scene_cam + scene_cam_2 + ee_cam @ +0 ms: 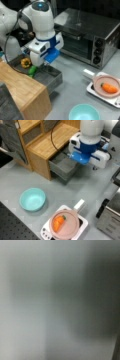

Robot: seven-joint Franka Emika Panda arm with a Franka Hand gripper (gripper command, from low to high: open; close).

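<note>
My gripper hangs low over an open grey drawer that juts from a wooden cabinet. Its white and blue hand covers most of the fingers in both front views. Inside the drawer, to the gripper's left, lie a yellow pepper and a green vegetable. In a front view the same drawer shows below the blue hand. The wrist view holds only a grey, shapeless surface close to the lens.
A steel toaster oven stands behind the drawer. A carrot lies in a pink pan on a white hob. A teal bowl sits near the front edge. A black cable crosses the cabinet top.
</note>
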